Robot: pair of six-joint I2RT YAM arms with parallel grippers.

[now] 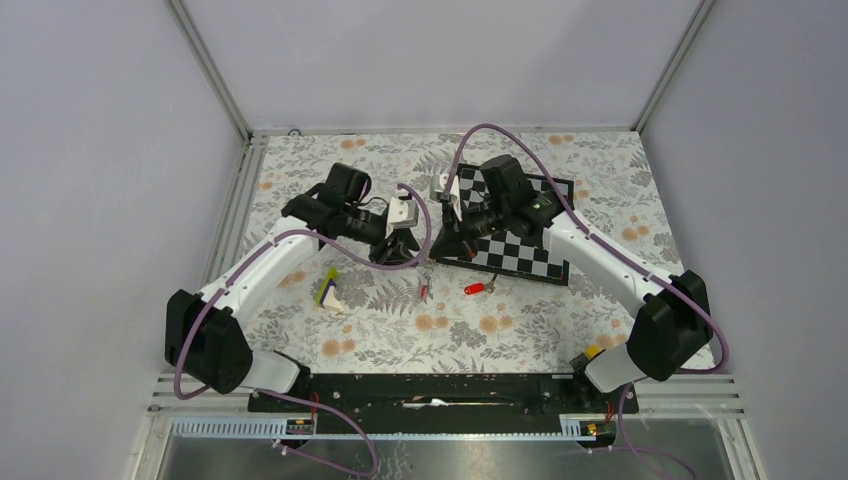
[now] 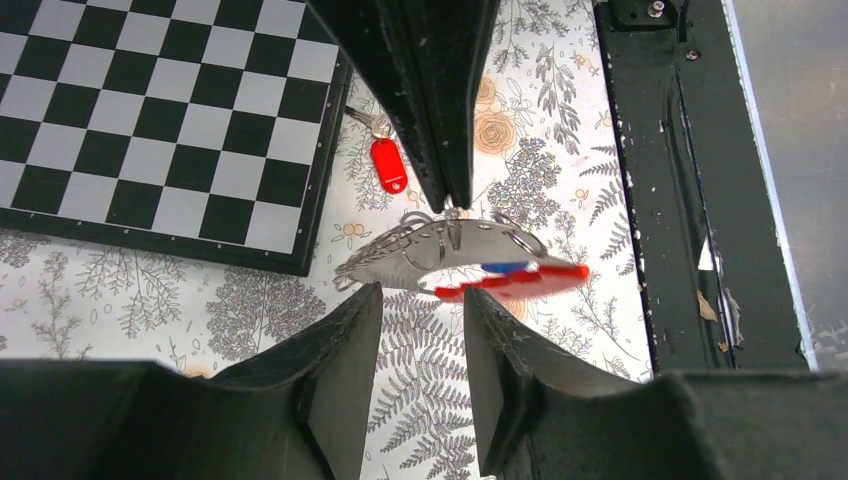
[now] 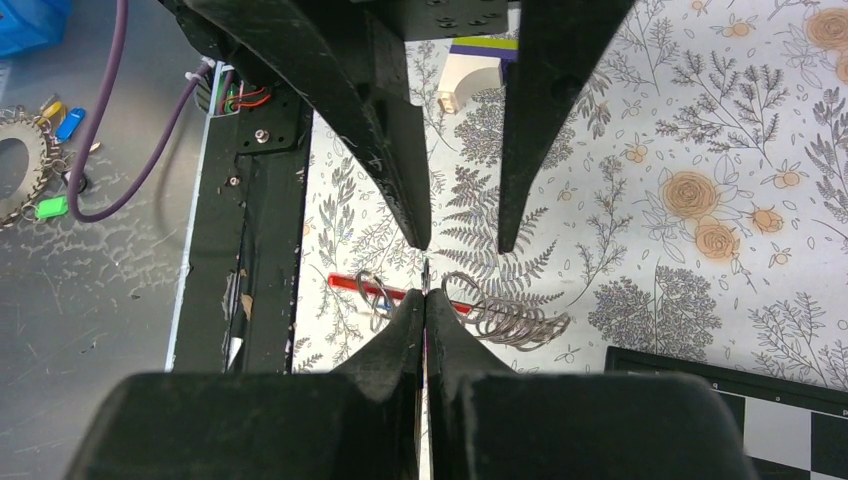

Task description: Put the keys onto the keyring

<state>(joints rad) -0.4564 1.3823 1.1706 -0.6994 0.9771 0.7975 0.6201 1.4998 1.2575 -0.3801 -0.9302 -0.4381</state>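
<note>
My right gripper (image 3: pixel 425 292) is shut on the keyring (image 3: pixel 510 320), a grey loop with wire coils and a red section, and holds it above the floral table. In the left wrist view the keyring (image 2: pixel 450 250) hangs from the right fingers (image 2: pixel 440 120), just beyond my open left gripper (image 2: pixel 420 295), which holds nothing. A small blue piece (image 2: pixel 505 267) lies against the ring's red section; I cannot tell whether it is the blue-tagged key. The red-tagged key (image 2: pixel 388 165) lies on the table beside the chessboard, and it also shows in the top view (image 1: pixel 474 288).
The black-and-white chessboard (image 1: pixel 520 250) lies at the right, under the right arm. The yellow-green and white wedge block (image 1: pixel 328 290) stands at the left. A black rail (image 1: pixel 440 390) runs along the table's near edge.
</note>
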